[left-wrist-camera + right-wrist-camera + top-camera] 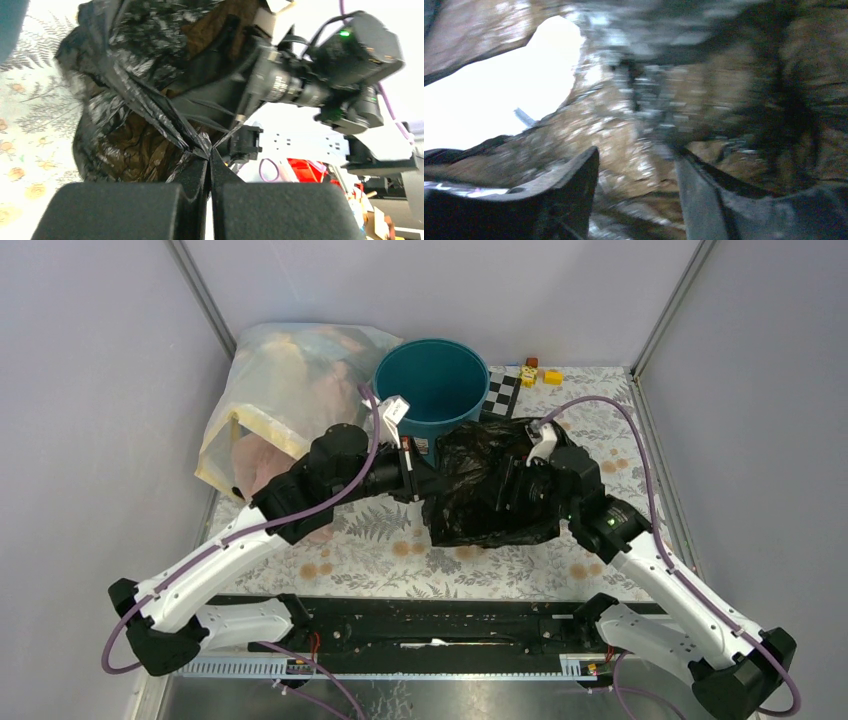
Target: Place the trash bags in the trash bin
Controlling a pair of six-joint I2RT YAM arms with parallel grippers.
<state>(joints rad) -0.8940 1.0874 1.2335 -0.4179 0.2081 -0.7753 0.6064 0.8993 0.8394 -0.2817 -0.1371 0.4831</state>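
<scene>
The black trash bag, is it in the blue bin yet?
Not yet. Done: the trash bag is bunched up next to the bin. In hand: the left gripper is pinched shut on a fold of it, and the right gripper is open amid the plastic. Left: lift the bag over the rim and drop it in; the bin's inside shows bare teal.

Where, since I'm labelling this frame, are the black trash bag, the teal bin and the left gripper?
black trash bag [480, 490], top view, crumpled middle
teal bin [430, 375], top view, inner wall
left gripper [209, 152], left wrist view, between closed fingertips pinching the bag
</scene>
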